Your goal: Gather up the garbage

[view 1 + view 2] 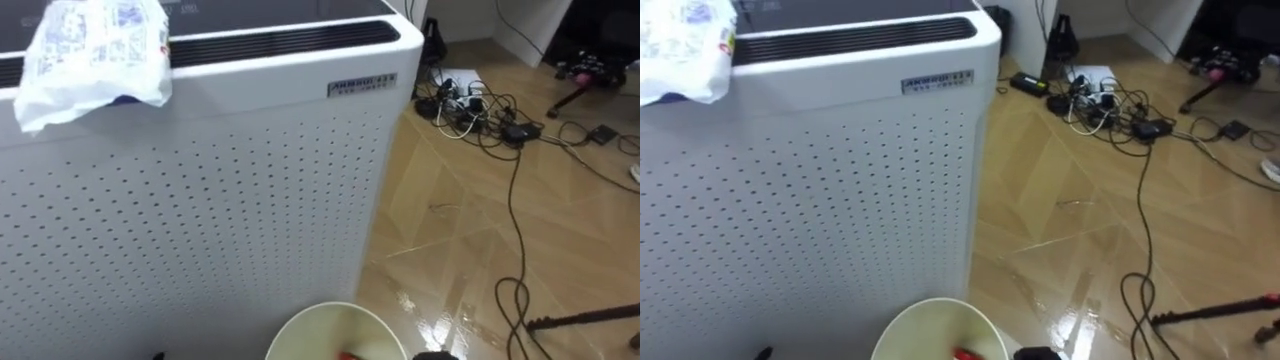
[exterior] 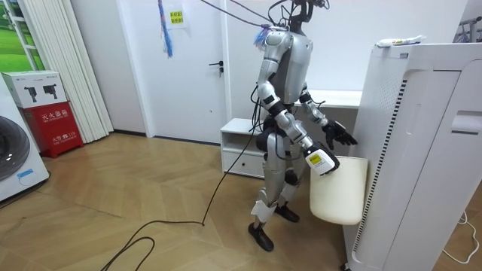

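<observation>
I see wood floor (image 2: 151,188) across the room view's lower frame, a white door (image 2: 192,68) upper centre, pale curtains (image 2: 60,68) upper left, a red box (image 2: 59,128) at the left edge below.

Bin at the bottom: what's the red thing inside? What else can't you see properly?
- Red thing in the bin: left eye view, bottom edge cuts it off.
- Crumpled bag on the white machine: left eye view, top edge cuts it; contents hidden.
- Cable tangle on the floor: left eye view, pieces too small.
</observation>
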Controlling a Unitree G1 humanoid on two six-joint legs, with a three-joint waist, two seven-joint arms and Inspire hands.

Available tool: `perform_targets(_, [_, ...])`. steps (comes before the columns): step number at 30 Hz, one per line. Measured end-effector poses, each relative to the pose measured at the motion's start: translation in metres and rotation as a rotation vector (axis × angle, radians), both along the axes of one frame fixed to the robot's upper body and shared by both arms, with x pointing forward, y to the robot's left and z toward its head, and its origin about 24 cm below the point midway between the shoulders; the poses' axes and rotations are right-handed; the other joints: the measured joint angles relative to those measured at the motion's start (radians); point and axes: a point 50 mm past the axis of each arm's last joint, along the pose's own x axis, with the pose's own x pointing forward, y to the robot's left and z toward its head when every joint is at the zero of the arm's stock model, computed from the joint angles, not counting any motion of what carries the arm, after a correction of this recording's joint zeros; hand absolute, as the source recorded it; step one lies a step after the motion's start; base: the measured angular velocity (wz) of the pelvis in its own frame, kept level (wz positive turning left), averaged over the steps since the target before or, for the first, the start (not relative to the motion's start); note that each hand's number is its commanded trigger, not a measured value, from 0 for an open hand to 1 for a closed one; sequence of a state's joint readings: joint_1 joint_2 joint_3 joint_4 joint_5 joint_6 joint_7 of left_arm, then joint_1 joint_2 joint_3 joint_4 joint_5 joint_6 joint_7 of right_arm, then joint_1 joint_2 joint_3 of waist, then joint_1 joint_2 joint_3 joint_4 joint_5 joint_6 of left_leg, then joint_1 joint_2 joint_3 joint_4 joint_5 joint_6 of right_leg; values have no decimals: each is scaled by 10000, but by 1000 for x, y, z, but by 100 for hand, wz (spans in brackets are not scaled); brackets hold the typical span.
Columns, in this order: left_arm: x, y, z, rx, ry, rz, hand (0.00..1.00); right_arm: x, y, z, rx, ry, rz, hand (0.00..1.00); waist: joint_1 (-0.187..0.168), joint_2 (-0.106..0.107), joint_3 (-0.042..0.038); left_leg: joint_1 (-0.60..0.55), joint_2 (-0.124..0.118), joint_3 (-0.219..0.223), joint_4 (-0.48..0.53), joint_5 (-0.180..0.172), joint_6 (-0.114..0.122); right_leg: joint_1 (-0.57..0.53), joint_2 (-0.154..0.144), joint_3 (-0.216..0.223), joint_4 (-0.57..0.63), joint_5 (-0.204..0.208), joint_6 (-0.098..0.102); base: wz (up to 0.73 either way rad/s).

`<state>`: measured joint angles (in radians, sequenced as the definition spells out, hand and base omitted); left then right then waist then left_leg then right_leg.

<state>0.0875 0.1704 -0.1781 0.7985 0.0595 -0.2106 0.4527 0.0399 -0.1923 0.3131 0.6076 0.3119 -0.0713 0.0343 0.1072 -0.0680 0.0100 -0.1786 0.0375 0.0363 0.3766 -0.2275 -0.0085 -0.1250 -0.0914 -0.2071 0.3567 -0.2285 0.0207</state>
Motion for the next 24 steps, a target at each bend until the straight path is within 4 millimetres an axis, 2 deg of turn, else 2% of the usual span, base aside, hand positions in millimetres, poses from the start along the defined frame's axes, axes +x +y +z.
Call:
perform_targets(1, [1, -1, 2, -15, -157, 16, 0, 0, 0, 0, 5, 16, 14, 100, 93, 2, 2, -10, 27, -77, 18, 13, -29, 66, 33, -100, -72, 27, -42, 16])
perform_targets(4, [7, 0, 8, 4, -582, 142, 0, -3, -1, -2, -6, 87, -30, 100, 73, 22, 36, -18, 29, -402, 21, 65, -117, 294, 53, -526, -171, 44, -75, 34])
perform_targets(10, [14, -1, 23, 141, -1672, 521, 0, -7, -3, -4, -26, 208, -73, 100, 65, -26, 94, -32, 14, -699, -35, 188, -213, 539, 36, -986, -295, -16, -134, 22])
perform_targets(14, [16, -1, 26, 134, -2016, 649, 0, -7, -4, -3, -41, 202, -34, 100, 75, -2, 86, -77, 19, -702, -50, 214, -222, 570, 46, -1061, -318, -19, -147, 10])
perform_targets(20, [23, -3, 35, 192, -2628, 797, 0, -6, -5, -3, -136, 144, -86, 100, 83, 20, 82, -300, -11, -732, -21, 260, -196, 825, 17, -1653, -617, -23, -121, 29])
perform_targets(24, [31, -4, 47, 228, -3332, 961, 0, -6, -5, -3, -184, 115, -164, 100, 106, 42, 80, -394, -193, -1067, -32, 344, -174, 898, -120, -2036, -664, -67, -50, 31])
